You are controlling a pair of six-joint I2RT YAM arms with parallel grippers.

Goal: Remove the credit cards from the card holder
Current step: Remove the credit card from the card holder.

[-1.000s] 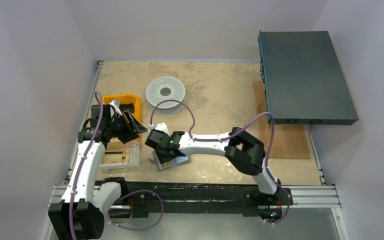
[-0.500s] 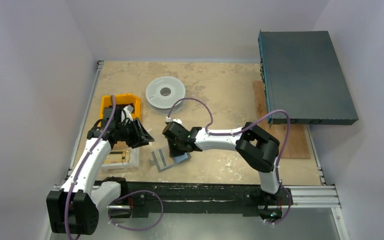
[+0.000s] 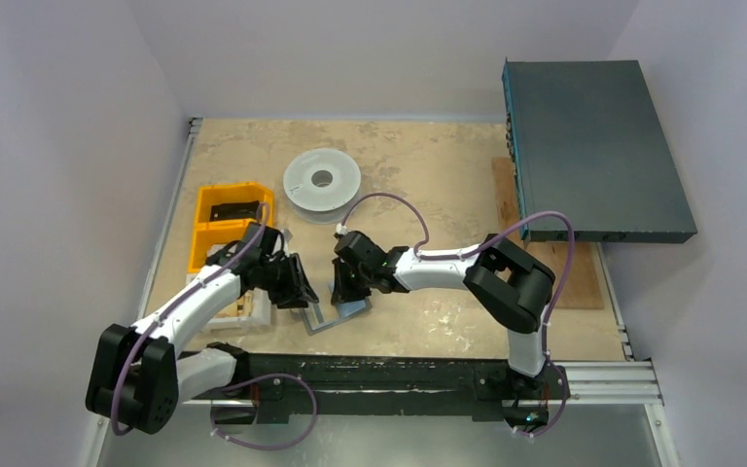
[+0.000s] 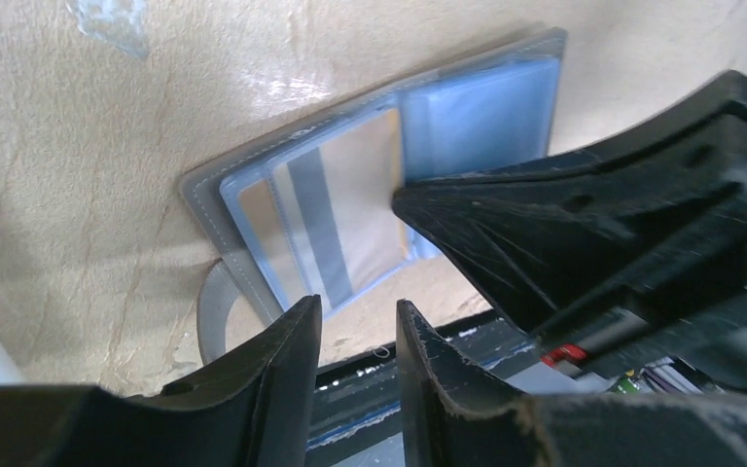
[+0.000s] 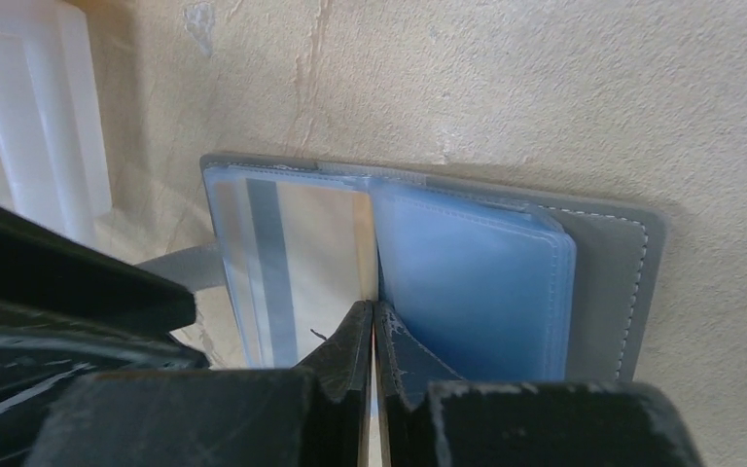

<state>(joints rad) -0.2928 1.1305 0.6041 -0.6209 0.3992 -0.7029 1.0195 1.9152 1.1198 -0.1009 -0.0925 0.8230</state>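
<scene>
The card holder (image 3: 336, 316) lies opened flat on the desk (image 3: 428, 175), near the front edge and about midway between the two arms. Its long axis runs roughly left to right in the top view, with the right end tipped slightly toward the back. Its inner side faces up. In the right wrist view, the half toward the left arm has a clear pocket showing a pale card (image 5: 297, 253) with a grey stripe running across the holder's short way. The other half carries translucent blue sleeves (image 5: 467, 292), and the grey stitched cover (image 5: 603, 272) shows past them. A curved grey flap tab (image 5: 180, 263) sticks out from the card end, pointing toward the left arm. The right hand (image 5: 374, 321) comes down on the middle fold with its fingers pressed fully together, their tips at the seam between the card pocket and the blue sleeves. Whether a sleeve edge is pinched between them cannot be told. The left hand (image 4: 358, 306) hangs just off the card end of the holder, over the tab. Its fingers are a narrow gap apart with nothing between them. Just beside the left hand, toward the desk's left edge, stands a white tray (image 3: 253, 309). Behind it are the yellow bins (image 3: 216, 229), and farther back is a pale round spool (image 3: 322, 181). Well apart at the right rear is a large dark box (image 3: 593, 151), overhanging a wooden board (image 3: 564, 272).
</scene>
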